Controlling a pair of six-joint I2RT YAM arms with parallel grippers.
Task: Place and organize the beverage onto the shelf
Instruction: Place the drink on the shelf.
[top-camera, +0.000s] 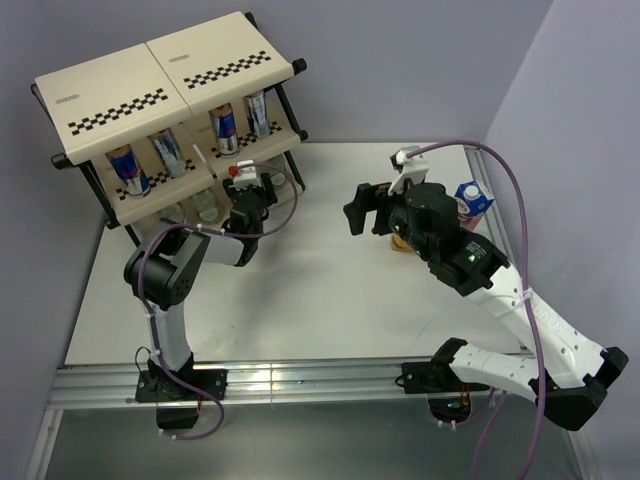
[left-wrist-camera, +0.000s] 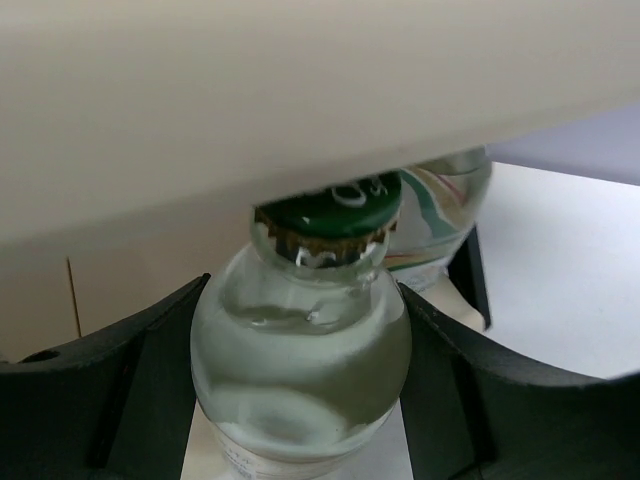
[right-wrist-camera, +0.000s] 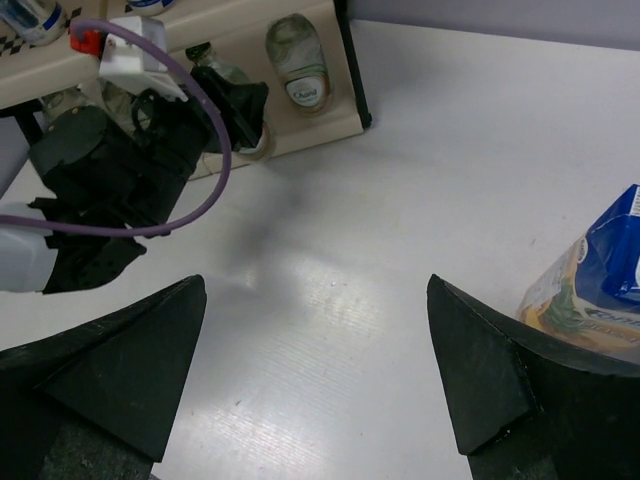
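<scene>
shelf (top-camera: 150, 75): three-tier cream rack with checkered strips, upper left of the frame, standing on the white counter (top-camera: 330, 300). 
right gripper (right-wrist-camera: 315, 285): spread wide, empty, above the counter right of centre. 
left gripper (left-wrist-camera: 305, 300): pinching the clear bottle (left-wrist-camera: 300, 370) at the shelf's bottom tier. 
carton (top-camera: 472, 200): blue-topped, upright, far right, behind the right arm. 
cans (top-camera: 130, 170): four, middle tier. 
clear bottle: green cap, under a cream panel; second bottle (left-wrist-camera: 440, 220) just behind.

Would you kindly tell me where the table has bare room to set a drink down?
Bare table lies in the middle, from the shelf down to the near edge. Crowded: the shelf's bottom tier, where the left gripper grips a bottle, and the right side around the carton beside the open right gripper.
</scene>
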